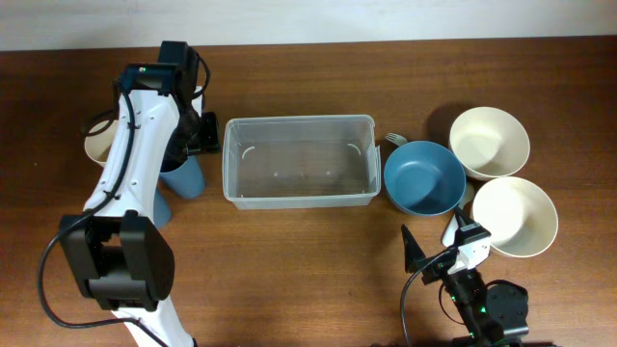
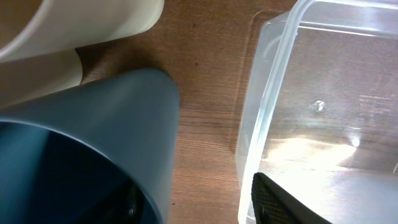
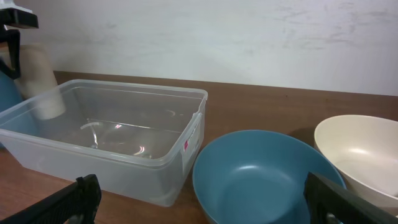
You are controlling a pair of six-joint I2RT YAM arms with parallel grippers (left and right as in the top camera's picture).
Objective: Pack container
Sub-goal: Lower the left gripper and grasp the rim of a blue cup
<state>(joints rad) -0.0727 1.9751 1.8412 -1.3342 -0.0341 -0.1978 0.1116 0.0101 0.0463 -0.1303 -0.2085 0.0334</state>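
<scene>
At the middle of the wooden table (image 1: 308,289) stands the container (image 1: 299,161), upright and empty, its long sides running left to right. From overhead, the left gripper (image 1: 196,135) hangs just off the container's left end, over a blue cup (image 1: 185,178), with a cream cup (image 1: 96,143) farther left. The arm hides the fingertips in that view.

The left wrist camera fills the gap. The cup's blue wall looms close to the lens, and one dark finger (image 2: 280,202) shows outside it, by the container's corner. The other seems to sit inside the cup's mouth, though that part is too dark to be sure. Whether the pads press the wall I cannot tell.

Just right of the container is a blue bowl (image 1: 424,178), with the rear cream bowl (image 1: 489,142) and the front cream bowl (image 1: 514,216) beyond it. The right gripper (image 1: 436,249) sits near the table's front edge. Its own camera shows the jaws spread wide with nothing between them, facing the blue bowl and the container.
</scene>
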